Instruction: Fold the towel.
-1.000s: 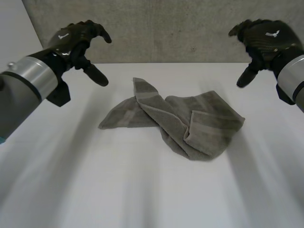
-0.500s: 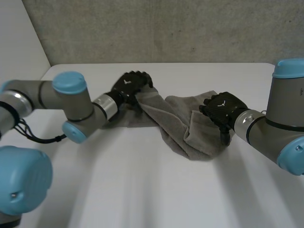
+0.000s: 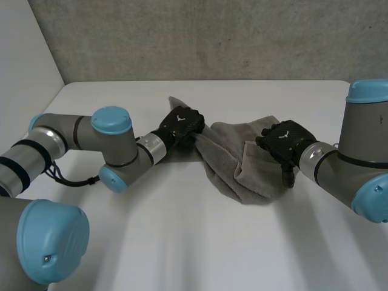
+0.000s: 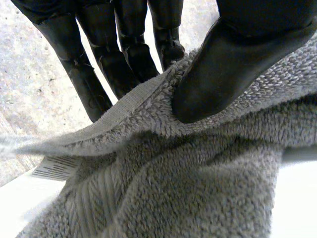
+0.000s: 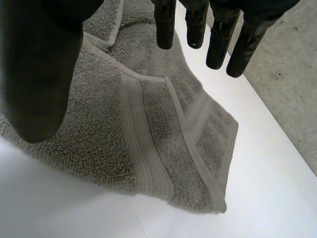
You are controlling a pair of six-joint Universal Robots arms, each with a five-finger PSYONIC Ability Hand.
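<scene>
Pinching the towel (image 3: pixel 233 163) at its left hemmed edge with left hand (image 3: pixel 180 126): thumb (image 4: pixel 233 64) pressed onto fingers (image 4: pixel 99 64) through the cloth, likely to pull that end flat. Holding right hand (image 3: pixel 285 140) over the right end, fingers straight, apart from thumb, gripping nothing; probably lining up a second grip. Lying bunched mid table (image 3: pixel 182 242), unfolded as yet.

From near left, left arm (image 3: pixel 73 130) comes in w/ elbow bent, forearm low, pointing right to mid-table. Its left hand (image 3: pixel 180 126) is palm down, thumb (image 4: pixel 233 64) pressed vs fingers (image 4: pixel 124 54), pinching a towel (image 4: pixel 198 183) edge btwn them. From the right, right arm (image 3: pixel 339 176) reaches left. The right hand (image 3: pixel 285 140) is palm down, fingers straight, thumb spread apart, holding nothing.
</scene>
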